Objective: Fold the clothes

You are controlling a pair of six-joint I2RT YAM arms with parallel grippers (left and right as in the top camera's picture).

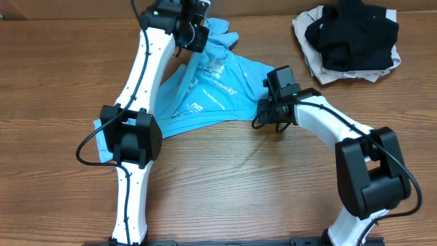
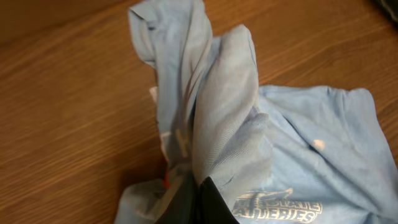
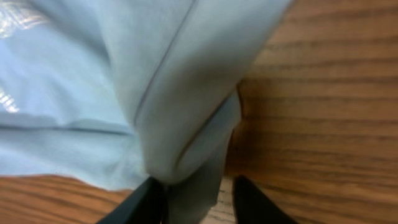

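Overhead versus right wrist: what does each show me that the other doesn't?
Overhead only: both arms, the left gripper at the bunched far end of the T-shirt, and a black garment lying on a beige garment at the far right corner. Right wrist only: the right gripper up close, its fingers straddling a fold of cloth with a gap beside one finger. Both: the sky-blue T-shirt and the wooden table.

Two white arms on show: left arm [image 1: 151, 61] and right arm [image 1: 321, 121], each carrying bulky black joint housings [image 1: 131, 135], thin black cables [image 1: 85, 145] looping off them. Green light [image 1: 157, 10] glowing near the left wrist. Fingers [image 3: 258, 202]: black, tapered.
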